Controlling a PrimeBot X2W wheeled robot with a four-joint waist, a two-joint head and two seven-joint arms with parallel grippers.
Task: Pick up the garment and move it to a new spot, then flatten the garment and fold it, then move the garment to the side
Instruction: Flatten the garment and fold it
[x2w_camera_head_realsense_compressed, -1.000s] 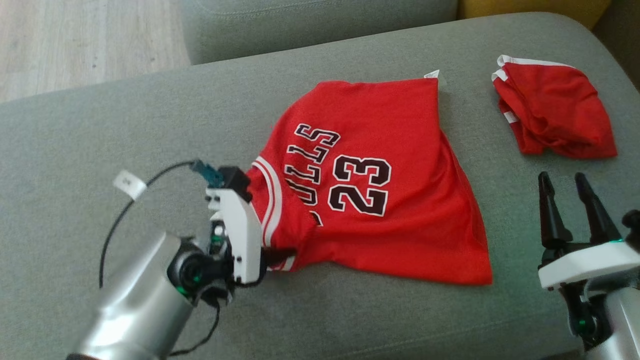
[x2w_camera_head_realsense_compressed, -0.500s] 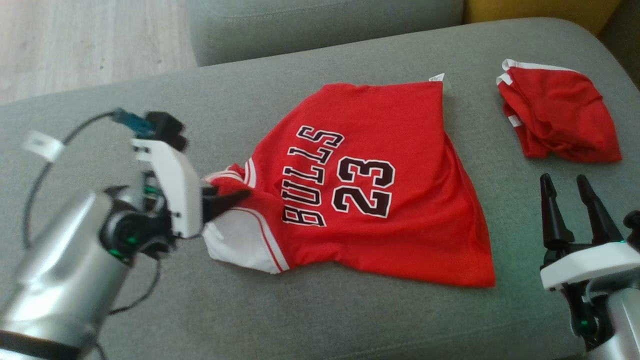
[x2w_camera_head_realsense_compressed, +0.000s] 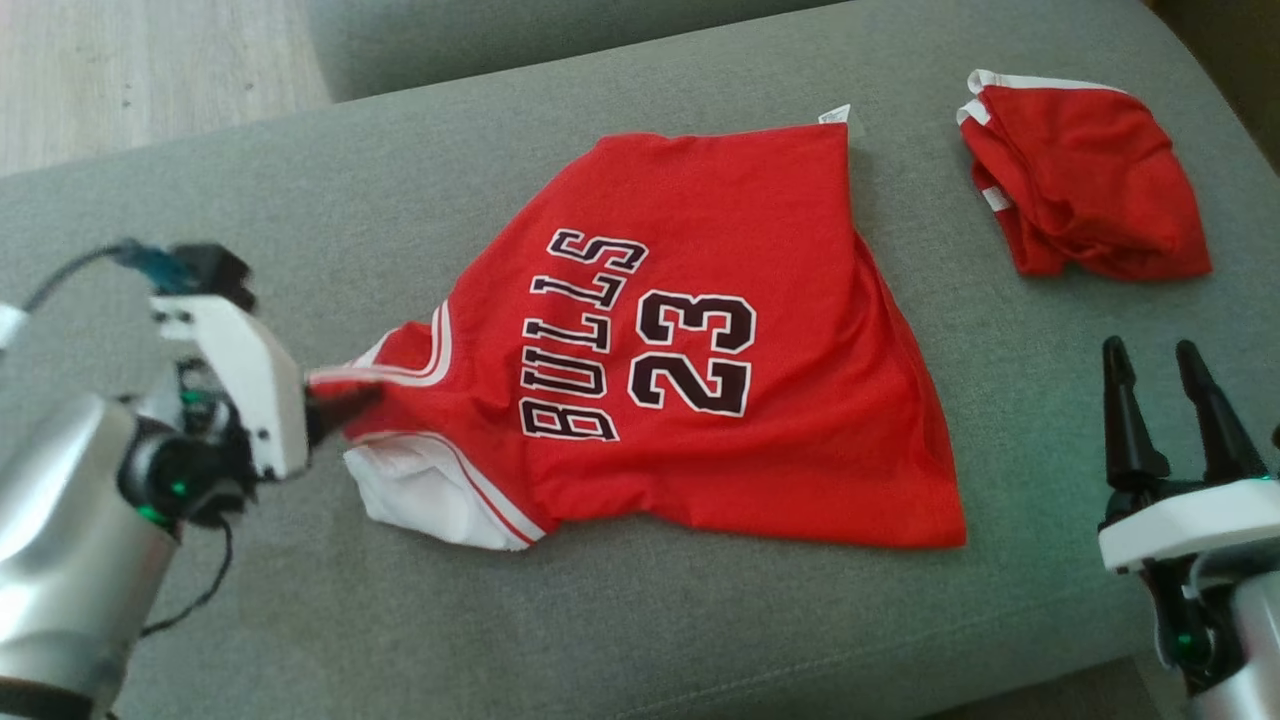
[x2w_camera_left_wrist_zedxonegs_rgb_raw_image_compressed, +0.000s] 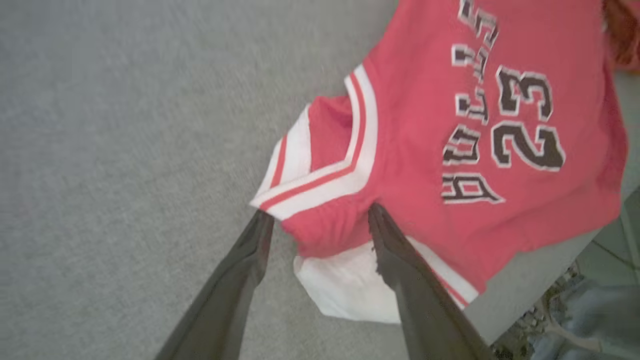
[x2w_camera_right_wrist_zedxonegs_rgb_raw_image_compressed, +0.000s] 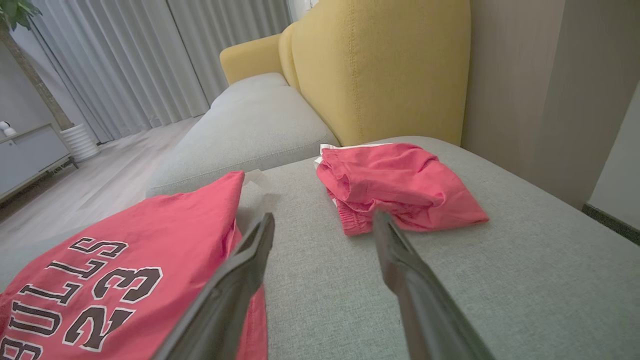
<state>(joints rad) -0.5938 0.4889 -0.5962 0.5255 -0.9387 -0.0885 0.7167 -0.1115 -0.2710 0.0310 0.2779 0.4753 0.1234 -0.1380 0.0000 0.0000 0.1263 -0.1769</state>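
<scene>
Two spread-fingered tools: the left gripper straddles the striped shoulder of the red jersey, which lies mid-cushion on the grey sofa seat, while the right gripper hovers empty near its front right corner.

I'm watching the red jersey lying mostly flat on the grey cushion, printed side up. Its black, white-edged "BULLS" and "23" are running sideways across the head view, the hem is facing right, and a small white tag is peeking out at the far right corner. Its shoulder end is stretching out to the left into a narrow point of white-and-red striped trim. Just below that point a white patch of fabric is showing, and the near edge is lying slightly rippled rather than straight.
</scene>
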